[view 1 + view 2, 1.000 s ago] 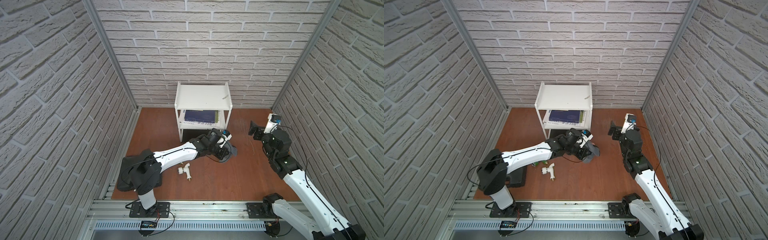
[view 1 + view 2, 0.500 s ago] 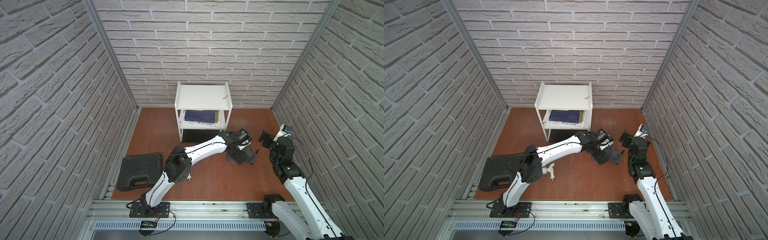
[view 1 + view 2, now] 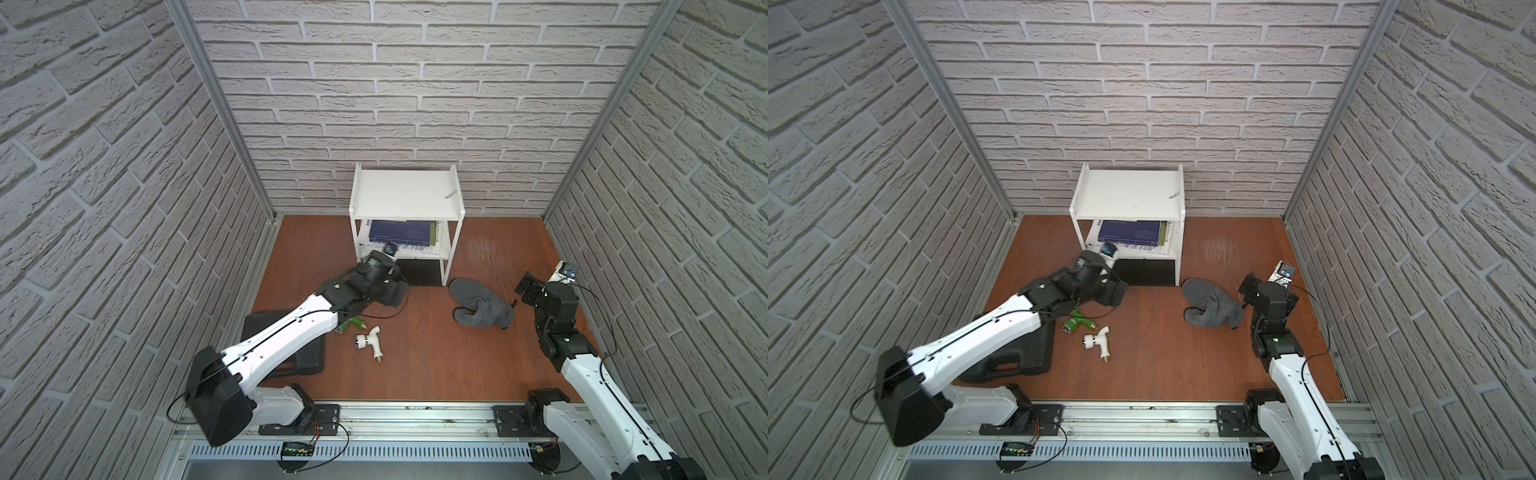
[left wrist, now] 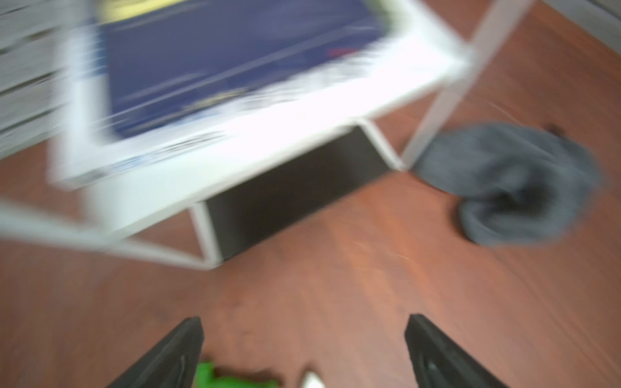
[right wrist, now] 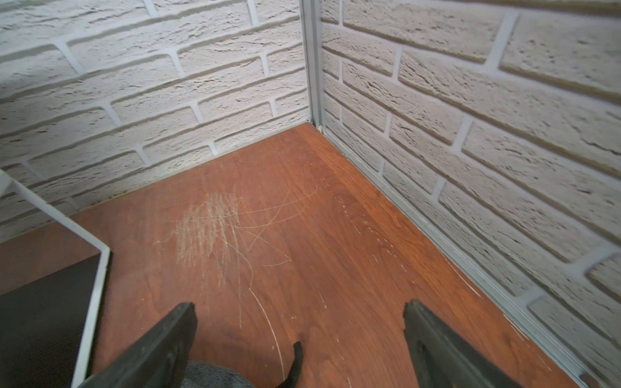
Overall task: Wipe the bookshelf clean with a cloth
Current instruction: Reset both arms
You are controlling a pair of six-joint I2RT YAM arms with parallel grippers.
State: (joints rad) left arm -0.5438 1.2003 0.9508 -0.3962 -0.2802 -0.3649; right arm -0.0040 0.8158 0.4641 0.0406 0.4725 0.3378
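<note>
We had dropped the cloth (image 3: pixel 482 309): our left gripper (image 4: pixel 304 320) had pulled back from it, jaws wide and empty. It lay crumpled just beside our right gripper (image 5: pixel 299 307), likewise wide open and empty, near the bookshelf (image 3: pixel 405 195). Wiping was over.

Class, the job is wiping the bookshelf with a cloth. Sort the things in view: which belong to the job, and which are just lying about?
Belongs to the job:
bookshelf
cloth

Just lying about:
black case
green nozzle
white tap
blue book, on the shelf's middle tier
</note>
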